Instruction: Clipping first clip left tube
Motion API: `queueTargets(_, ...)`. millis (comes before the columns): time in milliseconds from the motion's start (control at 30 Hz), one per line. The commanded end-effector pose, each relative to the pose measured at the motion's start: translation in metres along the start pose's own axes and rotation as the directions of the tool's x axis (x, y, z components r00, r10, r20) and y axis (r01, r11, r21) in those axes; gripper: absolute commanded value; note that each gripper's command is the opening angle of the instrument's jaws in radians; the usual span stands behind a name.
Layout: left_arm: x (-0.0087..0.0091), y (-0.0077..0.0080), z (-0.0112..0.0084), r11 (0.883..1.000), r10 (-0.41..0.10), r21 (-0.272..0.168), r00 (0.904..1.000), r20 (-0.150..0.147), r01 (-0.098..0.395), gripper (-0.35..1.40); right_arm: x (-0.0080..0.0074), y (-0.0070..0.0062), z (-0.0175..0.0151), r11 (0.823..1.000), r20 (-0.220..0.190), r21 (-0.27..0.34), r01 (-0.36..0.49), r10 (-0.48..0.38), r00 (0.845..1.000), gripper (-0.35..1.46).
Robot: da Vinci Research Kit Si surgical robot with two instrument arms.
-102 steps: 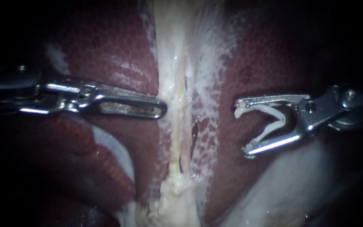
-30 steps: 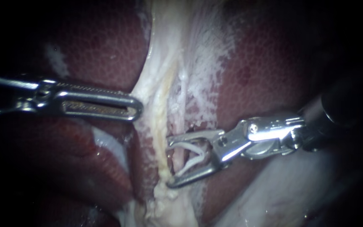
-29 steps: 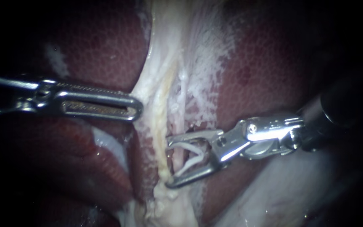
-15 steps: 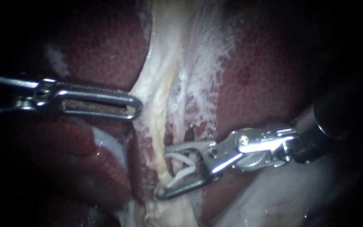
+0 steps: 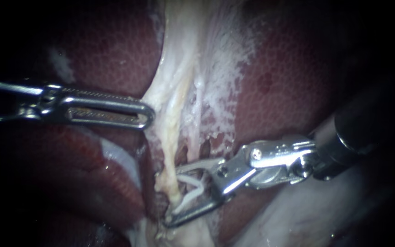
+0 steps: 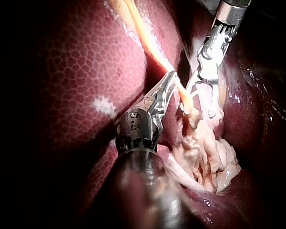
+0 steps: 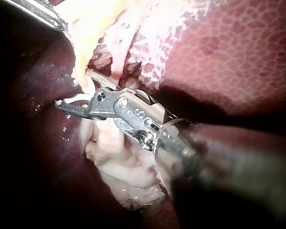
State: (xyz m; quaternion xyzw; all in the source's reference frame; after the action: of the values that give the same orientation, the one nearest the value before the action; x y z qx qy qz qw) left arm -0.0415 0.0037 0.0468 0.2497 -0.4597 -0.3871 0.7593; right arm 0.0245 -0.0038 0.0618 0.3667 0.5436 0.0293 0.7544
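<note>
My left instrument (image 5: 147, 118) comes in from the left, its jaws shut on the edge of the pale band of tissue (image 5: 170, 91), which it holds pulled to the left. The yellowish left tube (image 5: 173, 151) runs down the band; a thinner strand (image 5: 199, 103) lies to its right. My right instrument (image 5: 172, 195) stands with jaws wide apart, carrying an open white clip (image 5: 193, 185). Its jaws straddle the left tube low down. In the left wrist view my left instrument (image 6: 173, 78) grips the yellow tube (image 6: 148, 43), and the right instrument (image 6: 198, 107) sits just beyond it.
Dark red liver (image 5: 275, 82) lies on both sides of the band. A lump of pale fatty tissue (image 5: 184, 234) sits under the right instrument's jaws, seen too as folded tissue (image 7: 124, 162). Smooth whitish tissue (image 5: 307, 215) fills the lower right.
The right instrument came in from the right with its clip, set its jaws around the left tube, then slid down and left along it. The left instrument drew the band leftward earlier and now holds still.
</note>
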Motion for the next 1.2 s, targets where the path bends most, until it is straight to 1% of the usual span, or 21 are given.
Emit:
queueTargets(33,0.0,0.0,0.0001,1.0,0.0,-0.002,1.0,0.0,0.0,-0.32,0.0001,0.0001,0.0002,1.0,-0.003,-0.002,-0.001,0.001,1.0,0.59)
queueTargets(233,0.0001,0.0,0.0002,1.0,0.001,-0.003,1.0,0.001,-0.001,-0.32,0.0006,0.0007,0.0011,1.0,-0.013,-0.006,-0.002,0.002,1.0,0.59)
queueTargets(433,0.0001,0.0,0.0003,1.0,0.001,-0.003,1.0,0.001,-0.001,-0.32,0.0012,0.0014,0.0021,1.0,-0.04,-0.009,-0.003,0.002,0.999,0.59)
queueTargets(533,0.0001,0.0,0.0003,1.0,0.001,-0.003,1.0,0.001,-0.001,-0.32,0.0013,0.0015,0.0024,1.0,-0.06,-0.007,-0.001,0.001,0.998,0.6)
queueTargets(733,0.0002,0.0,0.0003,1.0,0.001,-0.003,1.0,0.001,-0.001,-0.32,0.0011,0.0013,0.002,1.0,-0.063,-0.004,-0.006,0.006,0.998,0.59)
queueTargets(867,0.0002,0.0,0.0003,1.0,0.001,-0.003,1.0,0.001,-0.001,-0.32,0.0003,0.0011,0.0012,1.0,-0.062,0.001,-0.009,0.009,0.998,0.58)
queueTargets(900,0.0002,0.0,0.0003,1.0,0.002,-0.003,1.0,0.001,-0.002,-0.32,0.0002,0.001,0.0011,1.0,-0.059,0.001,-0.009,0.009,0.998,0.57)
queueTargets(1000,0.0002,0.0001,0.0003,1.0,0.002,-0.003,1.0,0.001,-0.002,-0.32,-0.0007,0.0009,0.0006,1.0,-0.03,0.0,-0.013,0.013,0.999,0.56)
queueTargets(1033,0.0002,0.0001,0.0003,1.0,0.002,-0.003,1.0,0.001,-0.002,-0.32,-0.0011,0.0009,0.0006,1.0,-0.012,-0.002,-0.019,0.019,1.0,0.55)
queueTargets(1100,0.0003,0.0001,0.0003,1.0,0.002,-0.003,1.0,0.001,-0.002,-0.32,-0.0019,0.001,0.0006,1.0,0.011,-0.006,-0.022,0.022,1.0,0.55)
queueTargets(1200,0.0003,0.0001,0.0004,1.0,0.002,-0.003,1.0,0.001,-0.002,-0.32,-0.003,0.0011,0.0008,1.0,0.026,-0.008,-0.023,0.024,0.999,0.55)
